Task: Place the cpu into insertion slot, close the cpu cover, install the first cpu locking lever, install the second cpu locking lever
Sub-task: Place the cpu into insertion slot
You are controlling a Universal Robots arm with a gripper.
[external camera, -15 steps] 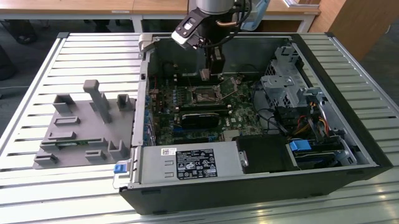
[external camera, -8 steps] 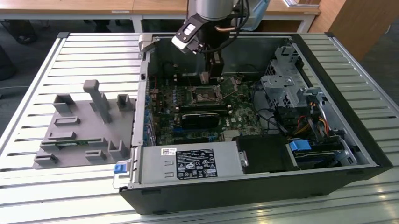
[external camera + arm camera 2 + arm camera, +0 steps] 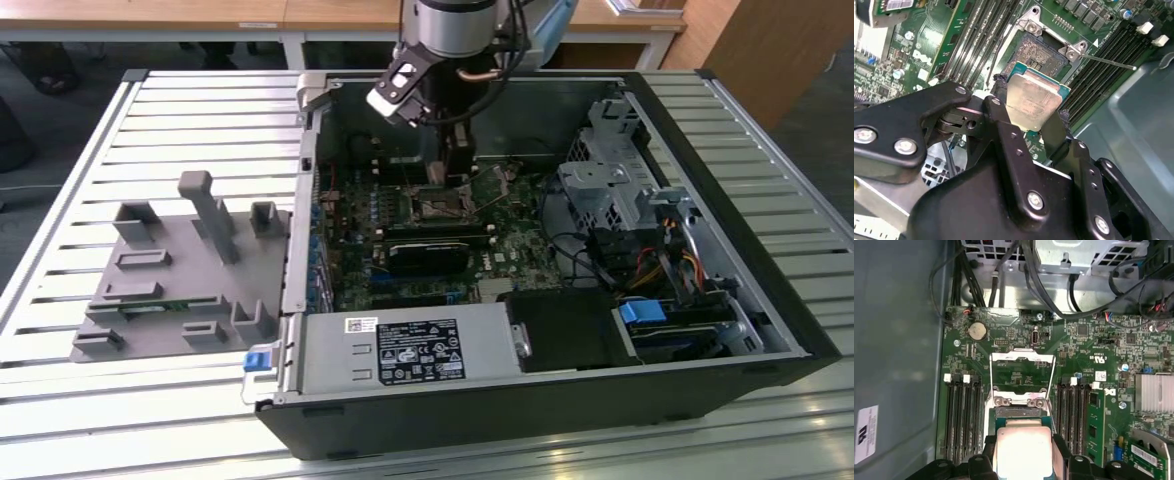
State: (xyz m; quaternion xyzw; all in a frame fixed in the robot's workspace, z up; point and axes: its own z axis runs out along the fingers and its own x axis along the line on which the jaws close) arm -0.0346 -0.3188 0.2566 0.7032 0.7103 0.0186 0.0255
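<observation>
A slatted metal bench (image 3: pixel 80 400) carries an open computer case (image 3: pixel 534 415) lying on its side, with a grey plastic fixture (image 3: pixel 174 270) beside it on the exterior view's left. The arm reaches down into the case over the green motherboard (image 3: pixel 1094 340).

In the second wrist view the pincer (image 3: pixel 1031 102) is clamped on the cpu (image 3: pixel 1035 95), one black finger against each of two opposite edges, silvery face towards the camera. The cpu hangs just over the near edge of the insertion slot (image 3: pixel 1046 50), whose dark centre lies uncovered; whether the chip touches it I cannot tell. In the first wrist view the cpu cover (image 3: pixel 1023 357) stands swung open beyond the slot, hinged back over the board. A thin locking lever (image 3: pixel 1109 61) juts out sideways from the socket's corner. Long black memory slots (image 3: pixel 961 420) flank the socket on both sides.
</observation>
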